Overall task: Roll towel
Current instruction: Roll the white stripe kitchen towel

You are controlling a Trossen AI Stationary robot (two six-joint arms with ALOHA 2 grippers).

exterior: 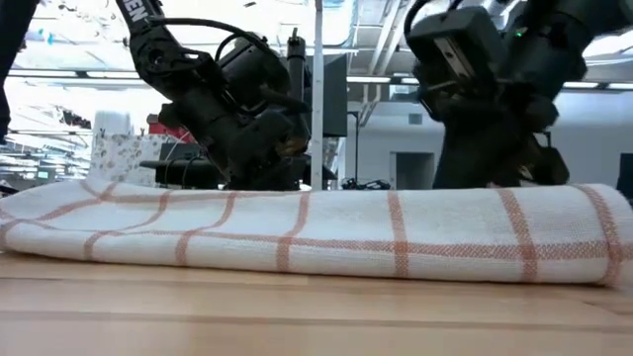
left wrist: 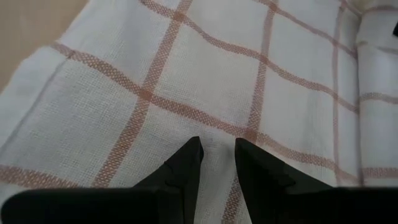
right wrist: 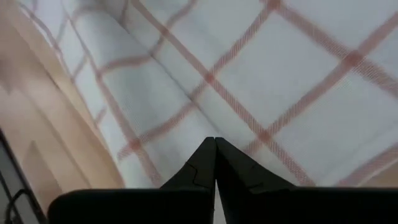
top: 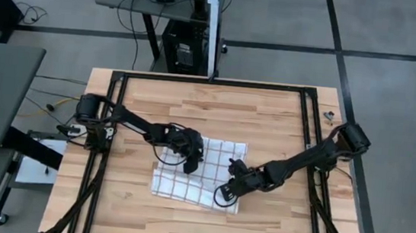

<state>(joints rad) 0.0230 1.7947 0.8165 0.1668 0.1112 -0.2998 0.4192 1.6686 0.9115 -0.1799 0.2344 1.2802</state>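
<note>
The white towel (top: 200, 178) with reddish-brown grid lines lies in the middle of the wooden table (top: 269, 115). Its near edge (exterior: 326, 237) is a thick, rounded fold. My left gripper (top: 191, 159) stands over the towel's far left part, pointing down, with a narrow gap between its fingertips (left wrist: 217, 149). My right gripper (top: 233, 174) is shut over the towel's right part (right wrist: 215, 142), beside a raised fold (right wrist: 124, 81). In the low view the fold hides both grippers' fingertips. My left gripper comes from above, and its fingertips (left wrist: 193, 155) stand at the flat cloth (left wrist: 217, 118) on either side of a grid line. I cannot tell whether they touch it or pinch any cloth. My right gripper points its shut fingertips (right wrist: 208, 158) down at the towel's top layer (right wrist: 249, 118). I cannot tell whether they press on it.
A black frame (top: 309, 134) runs along the table's left, right and far sides. A pole (top: 212, 56) stands at the far edge. Bare wood lies on the far side (top: 216, 113) and the near side (top: 197, 226) of the towel.
</note>
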